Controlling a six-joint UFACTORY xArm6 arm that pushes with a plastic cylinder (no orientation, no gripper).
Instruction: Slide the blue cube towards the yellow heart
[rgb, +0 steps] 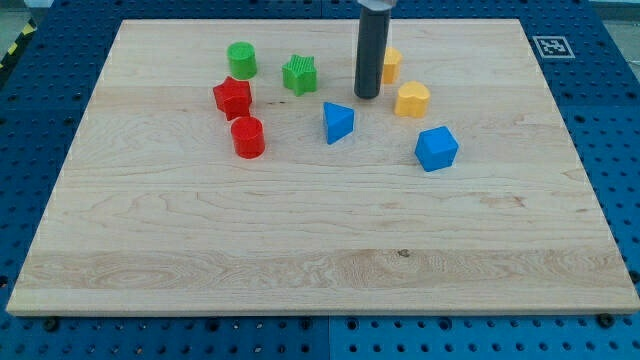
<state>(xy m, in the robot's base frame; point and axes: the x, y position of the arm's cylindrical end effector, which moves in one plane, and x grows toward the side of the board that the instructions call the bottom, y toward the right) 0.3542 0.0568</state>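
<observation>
The blue cube (436, 149) lies right of the board's middle. The yellow heart (412, 100) lies just above it and a little to its left, with a small gap between them. My tip (367, 96) rests on the board left of the yellow heart and up-left of the blue cube, touching neither. A blue triangular block (338, 122) lies just down-left of the tip.
A second yellow block (392, 65) sits behind the rod, partly hidden by it. A green star (299, 75), green cylinder (241, 60), red star (232, 97) and red cylinder (247, 137) cluster at upper left. The wooden board (300, 250) rests on a blue perforated table.
</observation>
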